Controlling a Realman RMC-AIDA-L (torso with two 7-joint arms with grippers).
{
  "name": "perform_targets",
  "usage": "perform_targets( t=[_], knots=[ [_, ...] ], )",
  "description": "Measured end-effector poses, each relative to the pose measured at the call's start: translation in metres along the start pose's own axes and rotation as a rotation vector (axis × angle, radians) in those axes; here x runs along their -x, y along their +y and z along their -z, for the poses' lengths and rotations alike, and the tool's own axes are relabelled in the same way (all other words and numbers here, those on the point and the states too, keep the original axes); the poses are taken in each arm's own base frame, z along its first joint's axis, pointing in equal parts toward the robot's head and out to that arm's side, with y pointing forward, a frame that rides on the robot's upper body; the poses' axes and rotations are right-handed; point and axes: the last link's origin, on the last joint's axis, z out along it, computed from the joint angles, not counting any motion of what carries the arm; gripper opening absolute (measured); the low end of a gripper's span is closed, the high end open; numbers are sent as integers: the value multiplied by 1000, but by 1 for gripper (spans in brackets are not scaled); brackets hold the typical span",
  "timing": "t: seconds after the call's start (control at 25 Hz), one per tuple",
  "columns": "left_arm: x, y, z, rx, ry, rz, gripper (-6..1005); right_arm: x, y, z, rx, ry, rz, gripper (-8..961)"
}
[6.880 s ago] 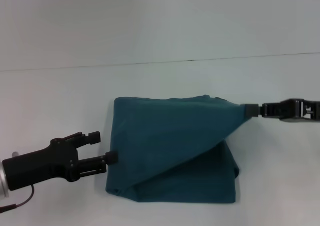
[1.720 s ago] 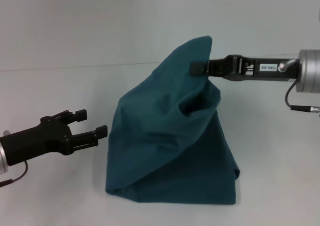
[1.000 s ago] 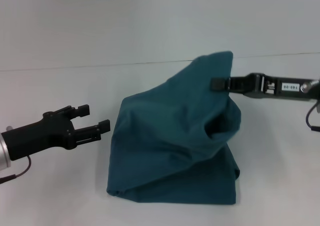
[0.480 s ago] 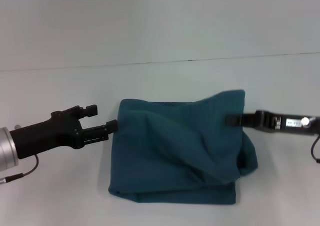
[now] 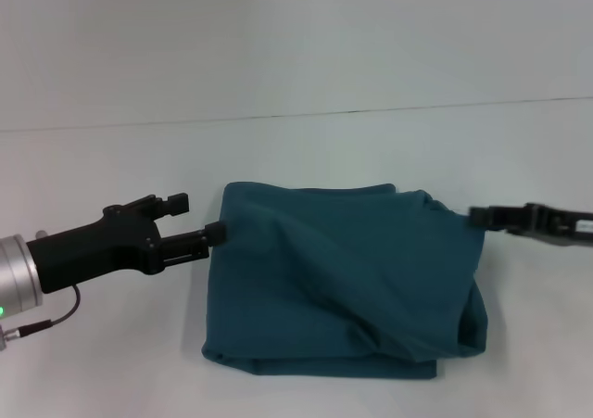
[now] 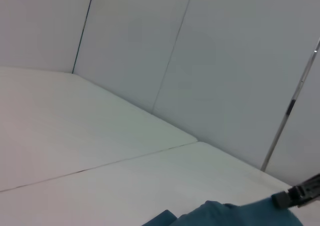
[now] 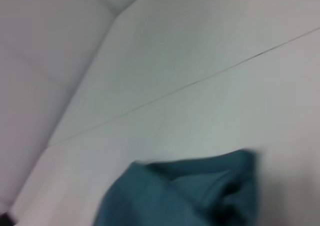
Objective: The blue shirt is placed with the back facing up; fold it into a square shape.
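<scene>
My right gripper (image 5: pixel 474 217) has dropped, letting go of the blue shirt (image 5: pixel 343 284) at its right edge; the spread left gripper (image 5: pixel 196 223) hovers above its left edge.

White table (image 5: pixel 306 149), thin dark seam across; pale wall panels (image 6: pixel 210 60) behind.

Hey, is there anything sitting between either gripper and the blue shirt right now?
Nothing visible does. The left gripper hovers above the left edge of the blue shirt, and the right gripper is at its far right corner. Only bare white table surrounds the shirt.
</scene>
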Motion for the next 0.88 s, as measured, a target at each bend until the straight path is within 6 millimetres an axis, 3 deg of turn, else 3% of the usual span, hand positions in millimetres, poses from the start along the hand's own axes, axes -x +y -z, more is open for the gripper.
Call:
perform_targets(
  t=[0.24, 0.6, 0.88],
  knots=[
    [-1, 1, -3, 5, 4, -1, 885, 16, -8, 9, -57, -16, -30, 493],
    [-1, 1, -4, 3, 1, -9, 885, 14, -2, -1, -48, 43, -66, 735],
    [-1, 0, -4, -5, -2, -11, 886, 9, 5, -2, -1, 72, -82, 731]
  ],
)
